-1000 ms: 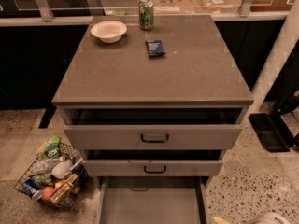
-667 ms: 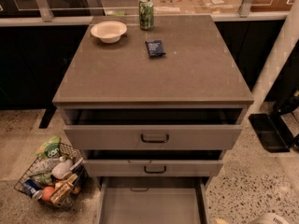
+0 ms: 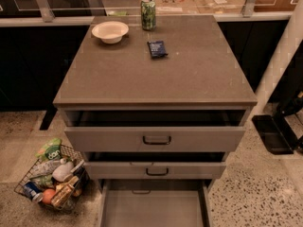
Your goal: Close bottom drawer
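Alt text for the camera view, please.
Bottom drawer of a grey cabinet pulled far out, top drawer and middle drawer slightly open. Bowl, green can and dark packet on top; basket of groceries on the floor. Gripper not in view.

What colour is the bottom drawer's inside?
Bottom drawer: plain grey, camera view; hand not in view.

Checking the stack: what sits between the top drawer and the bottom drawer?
The middle drawer, slightly open, in the camera view. The tool is out of sight.
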`<state>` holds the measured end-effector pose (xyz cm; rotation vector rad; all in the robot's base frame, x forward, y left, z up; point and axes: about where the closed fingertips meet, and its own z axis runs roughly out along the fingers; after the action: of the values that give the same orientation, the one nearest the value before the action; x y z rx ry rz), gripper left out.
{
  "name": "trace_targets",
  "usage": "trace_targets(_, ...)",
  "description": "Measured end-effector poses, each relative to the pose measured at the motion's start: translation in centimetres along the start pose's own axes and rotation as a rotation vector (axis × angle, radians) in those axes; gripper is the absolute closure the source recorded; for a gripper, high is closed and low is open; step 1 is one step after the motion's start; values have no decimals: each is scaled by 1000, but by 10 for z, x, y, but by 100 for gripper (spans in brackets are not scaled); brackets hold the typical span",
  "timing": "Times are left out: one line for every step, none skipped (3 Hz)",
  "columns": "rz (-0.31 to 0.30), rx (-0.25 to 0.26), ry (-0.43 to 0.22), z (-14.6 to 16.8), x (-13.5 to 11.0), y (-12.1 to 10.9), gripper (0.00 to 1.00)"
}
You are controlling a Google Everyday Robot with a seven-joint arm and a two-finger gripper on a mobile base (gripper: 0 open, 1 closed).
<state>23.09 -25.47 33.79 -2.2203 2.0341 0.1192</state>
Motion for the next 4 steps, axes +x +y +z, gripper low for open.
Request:
trace_targets(-9,22,-48,28,-17,5,0)
trace_targets(-28,34,-72,53,-35,10,0)
trace_targets(-60,33,-49,73,-50,19,0)
trace_targets(-100,31,6,92,-64,25,0)
